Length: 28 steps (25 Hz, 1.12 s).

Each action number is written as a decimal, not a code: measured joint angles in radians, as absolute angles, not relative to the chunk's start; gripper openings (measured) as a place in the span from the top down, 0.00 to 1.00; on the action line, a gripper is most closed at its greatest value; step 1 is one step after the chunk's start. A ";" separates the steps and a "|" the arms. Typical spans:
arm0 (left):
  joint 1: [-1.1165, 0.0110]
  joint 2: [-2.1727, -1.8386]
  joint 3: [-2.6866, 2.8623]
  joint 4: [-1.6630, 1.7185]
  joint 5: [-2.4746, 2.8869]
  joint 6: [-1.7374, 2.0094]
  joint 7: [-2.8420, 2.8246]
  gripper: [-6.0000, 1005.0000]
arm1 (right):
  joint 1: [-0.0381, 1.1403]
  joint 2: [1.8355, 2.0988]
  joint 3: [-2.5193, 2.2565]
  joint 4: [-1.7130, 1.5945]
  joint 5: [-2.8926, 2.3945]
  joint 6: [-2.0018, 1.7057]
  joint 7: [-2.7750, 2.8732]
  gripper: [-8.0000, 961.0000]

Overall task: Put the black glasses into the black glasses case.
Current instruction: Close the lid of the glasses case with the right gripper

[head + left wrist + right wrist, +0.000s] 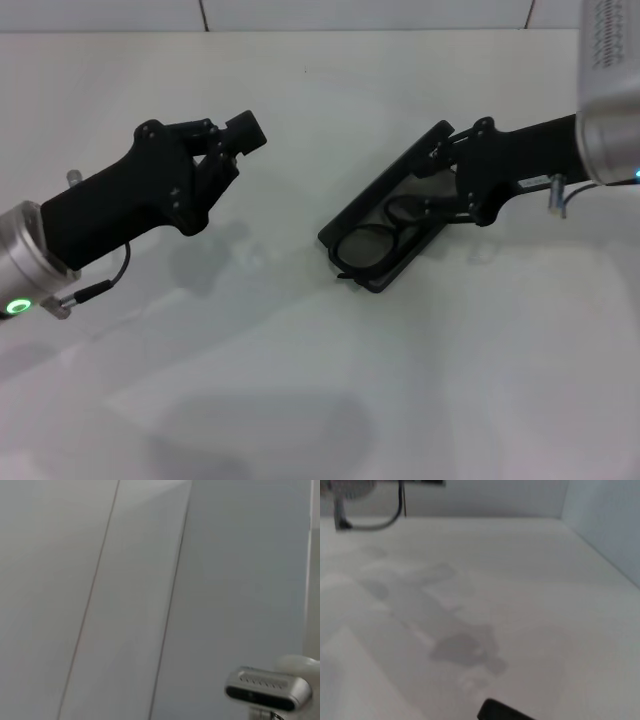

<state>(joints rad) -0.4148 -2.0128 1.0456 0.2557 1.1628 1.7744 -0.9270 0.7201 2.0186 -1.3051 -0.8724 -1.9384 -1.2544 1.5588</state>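
In the head view the black glasses case (392, 262) lies open on the white table, right of centre, with its lid (385, 185) tilted up along the far side. The black glasses (372, 240) lie inside the case, lenses toward the near-left end. My right gripper (447, 180) is above the case's far-right end. My left gripper (243, 131) is shut and empty, held above the table well left of the case. A black corner of the case (502, 712) shows in the right wrist view.
The white table (300, 380) runs to a tiled wall at the back. The left wrist view shows only the wall and the robot's right wrist camera (267, 687). A cable (375, 525) shows at the far side in the right wrist view.
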 joint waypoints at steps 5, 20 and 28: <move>-0.413 -1.972 1.046 0.287 1.252 1.820 -1.002 0.98 | 0.716 2.015 -1.177 -0.840 -1.910 -1.368 1.552 0.54; -0.421 -1.954 1.039 0.660 1.682 1.683 -1.687 0.98 | 0.560 2.013 -0.902 -0.776 -1.702 -1.395 1.415 0.54; -0.498 -2.026 1.039 0.769 1.927 1.675 -1.902 0.98 | 0.552 2.013 -0.810 -0.703 -1.699 -1.396 1.357 0.54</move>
